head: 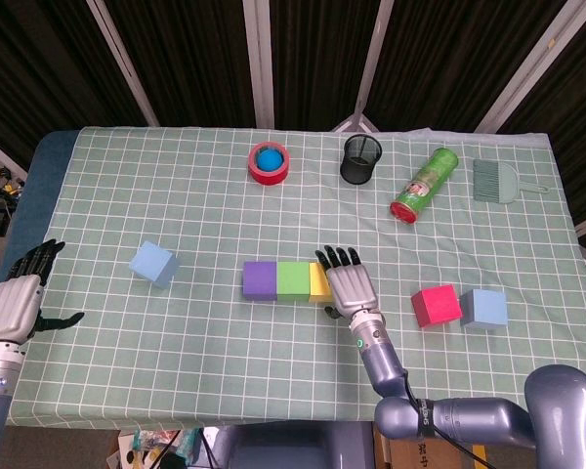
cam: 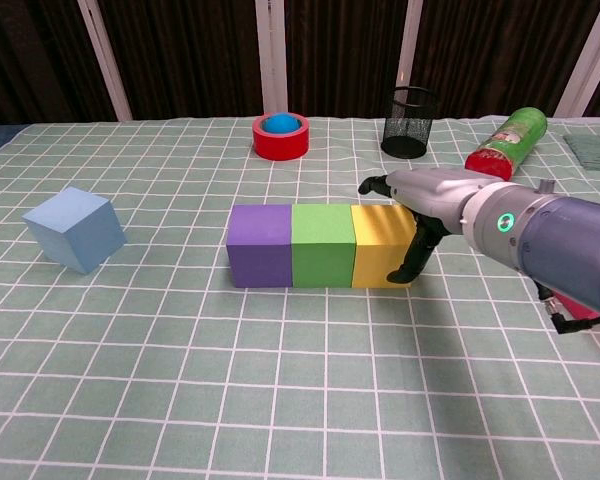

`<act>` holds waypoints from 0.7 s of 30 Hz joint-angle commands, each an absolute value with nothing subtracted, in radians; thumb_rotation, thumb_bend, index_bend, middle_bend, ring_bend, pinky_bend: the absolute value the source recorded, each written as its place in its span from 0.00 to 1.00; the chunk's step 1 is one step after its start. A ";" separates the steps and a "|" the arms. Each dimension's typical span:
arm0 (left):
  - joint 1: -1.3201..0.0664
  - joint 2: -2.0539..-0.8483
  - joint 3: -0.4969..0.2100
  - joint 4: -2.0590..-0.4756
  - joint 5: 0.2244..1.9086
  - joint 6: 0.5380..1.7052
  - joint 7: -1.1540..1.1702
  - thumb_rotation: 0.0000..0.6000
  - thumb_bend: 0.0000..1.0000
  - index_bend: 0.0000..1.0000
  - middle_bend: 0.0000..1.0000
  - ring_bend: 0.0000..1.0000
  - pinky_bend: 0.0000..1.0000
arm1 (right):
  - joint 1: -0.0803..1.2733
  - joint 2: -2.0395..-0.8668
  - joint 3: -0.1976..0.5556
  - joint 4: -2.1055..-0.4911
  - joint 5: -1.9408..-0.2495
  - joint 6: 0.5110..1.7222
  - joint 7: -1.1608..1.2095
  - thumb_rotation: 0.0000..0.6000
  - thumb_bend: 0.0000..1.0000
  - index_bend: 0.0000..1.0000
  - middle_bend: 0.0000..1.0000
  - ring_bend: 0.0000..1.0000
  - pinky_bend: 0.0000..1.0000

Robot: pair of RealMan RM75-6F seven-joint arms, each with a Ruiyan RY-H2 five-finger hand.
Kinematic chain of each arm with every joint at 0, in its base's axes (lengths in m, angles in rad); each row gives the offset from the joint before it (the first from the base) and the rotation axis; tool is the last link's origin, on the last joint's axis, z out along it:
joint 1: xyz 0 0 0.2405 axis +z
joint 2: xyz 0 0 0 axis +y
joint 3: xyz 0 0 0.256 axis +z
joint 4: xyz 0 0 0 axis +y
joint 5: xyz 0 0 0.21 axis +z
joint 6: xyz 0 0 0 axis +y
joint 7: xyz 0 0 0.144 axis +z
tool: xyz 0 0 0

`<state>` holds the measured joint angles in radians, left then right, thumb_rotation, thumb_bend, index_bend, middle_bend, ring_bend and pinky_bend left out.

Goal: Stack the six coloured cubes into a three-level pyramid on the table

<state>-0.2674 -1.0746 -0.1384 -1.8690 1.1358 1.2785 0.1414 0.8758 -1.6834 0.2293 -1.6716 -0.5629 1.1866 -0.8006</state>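
Right hand, centre right of the chest view: flattened against the outer end face of the yellow cube, fingers spread and extended, thumb hanging down the near corner; nothing is gripped. Yellow cube is set touching the green cube, which touches the purple cube, the three forming one flush row at mid-frame, judged to be the base level of the pyramid. Step in hand is judged to be the squaring of that row: pressure is best applied level and along the row's axis, so that no cube is skewed or tipped, and the palm is best drawn straight off sideways so the yellow cube is not dragged back out. Red cube and a light blue cube lie touching each other at lower right of the head view, near the right arm and apart from the row. A second light blue cube sits turned at an angle at centre left, well apart. Left hand is held at the lower left edge, fingers apart, empty. Along the upper part of the frame are listed: red tape roll with a blue ball inside, black mesh cup, green can lying on its side, small brush. None of these is judged to obstruct the stacking.
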 commanded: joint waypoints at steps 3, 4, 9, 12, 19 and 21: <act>-0.267 -1.074 -0.138 -1.868 1.136 1.278 0.140 1.00 0.10 0.00 0.00 0.00 0.08 | 0.866 -1.656 0.212 -1.714 -0.561 1.203 -0.815 1.00 0.24 0.00 0.00 0.00 0.00; -0.267 -1.074 -0.137 -1.868 1.136 1.278 0.140 1.00 0.10 0.00 0.00 0.00 0.08 | 0.860 -1.645 0.202 -1.729 -0.568 1.209 -0.818 1.00 0.24 0.00 0.00 0.00 0.00; -0.267 -1.073 -0.133 -1.871 1.140 1.275 0.143 1.00 0.10 0.00 0.00 0.00 0.08 | 0.821 -1.560 0.139 -1.833 -0.603 1.233 -0.829 1.00 0.24 0.00 0.00 0.00 0.00; -0.266 -1.072 -0.131 -1.874 1.147 1.277 0.142 1.00 0.10 0.00 0.00 0.00 0.08 | 0.792 -1.499 0.098 -1.897 -0.625 1.245 -0.827 1.00 0.24 0.00 0.00 0.00 0.00; -0.260 -1.072 -0.121 -1.875 1.166 1.284 0.143 1.00 0.10 0.00 0.00 0.00 0.07 | 0.673 -1.359 -0.024 -1.974 -0.812 1.303 -0.718 1.00 0.24 0.00 0.00 0.00 0.00; -0.259 -1.071 -0.118 -1.871 1.171 1.282 0.141 1.00 0.10 0.00 0.00 0.00 0.06 | 0.634 -1.320 -0.053 -1.981 -0.871 1.322 -0.669 1.00 0.24 0.00 0.00 0.00 0.00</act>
